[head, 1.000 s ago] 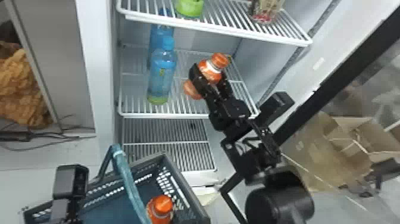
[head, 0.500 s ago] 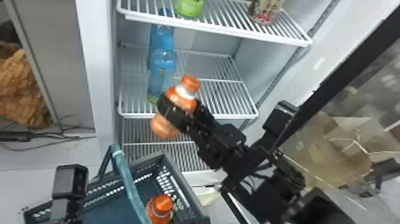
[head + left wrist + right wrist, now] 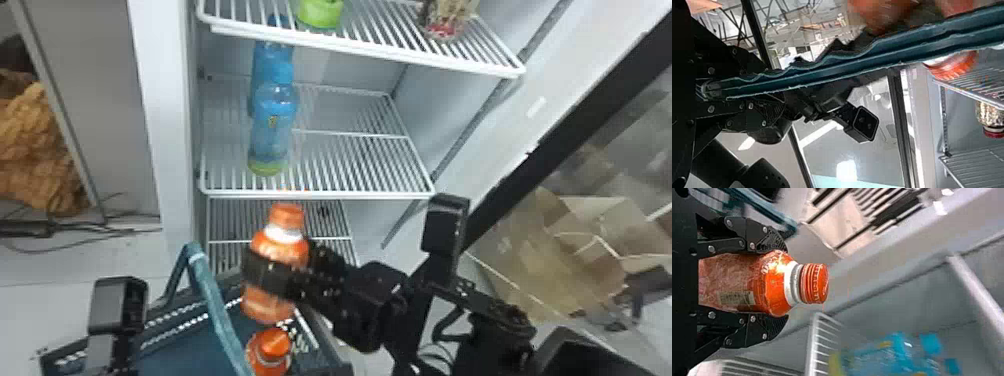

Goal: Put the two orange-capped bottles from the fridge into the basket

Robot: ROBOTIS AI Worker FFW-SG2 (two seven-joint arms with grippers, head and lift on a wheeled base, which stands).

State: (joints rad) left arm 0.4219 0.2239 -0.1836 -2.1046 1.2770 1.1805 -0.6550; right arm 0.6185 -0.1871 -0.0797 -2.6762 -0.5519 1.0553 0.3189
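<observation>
- In front of the open fridge (image 3: 167,125), the right gripper (image 3: 280,256) had an orange-capped bottle (image 3: 280,242) clamped between its two fingers, around the body, cap up and leaning a bit.
- Held bottle was out past the front edge of the middle shelf (image 3: 320,194), at the far side of the basket (image 3: 185,327).
- A second back it was up at that middle shelf; the right arm had since swung it out and down toward the basket, to the robot's left.
- Second orange-capped bottle (image 3: 270,347) was already in the basket, cap up, near the far wall, by the handle (image 3: 215,300).
- Left gripper (image 3: 117,307) was closed on the handle; left wrist view had the strip running out from between its fingers.
- Two blue bottles stood on the middle shelf, front one (image 3: 272,127) ahead of the rear one (image 3: 260,62).
- Upper shelf (image 3: 370,52) had a green container (image 3: 320,12) and a jar (image 3: 445,22) with red at its base.
- Cardboard boxes (image 3: 590,215) showed off to the robot's right.
</observation>
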